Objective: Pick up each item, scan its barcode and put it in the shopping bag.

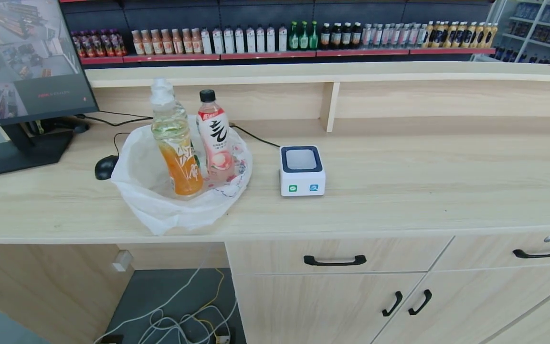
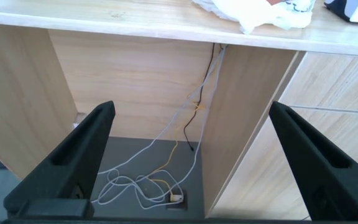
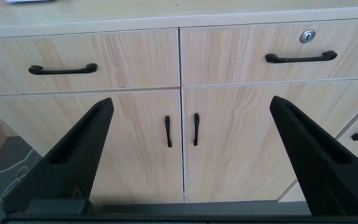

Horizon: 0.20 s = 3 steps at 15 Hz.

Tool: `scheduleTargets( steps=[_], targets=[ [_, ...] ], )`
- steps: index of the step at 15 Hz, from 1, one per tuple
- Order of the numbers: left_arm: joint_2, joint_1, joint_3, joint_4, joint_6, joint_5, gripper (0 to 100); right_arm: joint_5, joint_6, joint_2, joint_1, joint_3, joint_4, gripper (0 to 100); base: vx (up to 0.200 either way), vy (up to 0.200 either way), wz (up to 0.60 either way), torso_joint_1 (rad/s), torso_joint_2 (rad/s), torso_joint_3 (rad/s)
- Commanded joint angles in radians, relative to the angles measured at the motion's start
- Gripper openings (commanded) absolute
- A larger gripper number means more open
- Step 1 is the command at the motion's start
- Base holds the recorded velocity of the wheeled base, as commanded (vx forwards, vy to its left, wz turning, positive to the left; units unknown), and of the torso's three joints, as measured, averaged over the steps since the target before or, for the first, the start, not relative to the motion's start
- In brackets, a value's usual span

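Bottles: orange bottle [image 1: 179, 153] and pink bottle [image 1: 215, 138], both upright and side by side inside the shopping bag [image 1: 141, 191] on the counter [image 1: 423, 191]; touching or just apart, can't tell.
Scanner: white scanner box [image 1: 302, 171] just beside the bag toward the robot's right, not touching it.
Weight guess: both look filled, so probably a decent heft for their size. Tall and narrow too, so likely tippy if bumped near the cap.
Surface guess: smooth plastic with glossy sleeves, probably a bit slippery; walls should give slightly under a hard squeeze.
Best grip, imo: around the mid-body on the label, below the shoulder. Not the cap, not the neck.
Bag: thin floppy film, no stiffness at all, rim slumped low around the bottles. Likely to drag along if snagged.
Left claw [image 2: 191, 109]: spread wide, holding nothing, down below the counter edge facing the open knee space.
Right claw [image 3: 191, 102]: also spread wide and holding nothing, low in front of the cabinet doors [image 3: 179, 130].
Head view gives: bottles, bag mouth and scanner window from above.
Left wrist view adds: underside of the counter, loose cables [image 2: 148, 186] on the floor, bag hem resting on the counter top.
Right wrist view adds: drawer handle [image 3: 63, 69] and a keyhole [image 3: 307, 36].
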Motion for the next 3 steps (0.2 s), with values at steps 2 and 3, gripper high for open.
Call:
scheduleTargets(
  steps=[2,3],
  targets=[
    [0.0,0.0,-0.001,0.0,-0.001,-0.001,100,0.0,-0.01,0.001,-0.001,0.002,0.001,100,0.0,0.0,0.0,0.0,0.0,0.0],
    [0.0,0.0,0.001,0.0,-0.001,-0.001,100,0.0,-0.01,0.001,0.0,0.002,0.001,100,0.0,0.0,0.0,0.0,0.0,0.0]
  ],
)
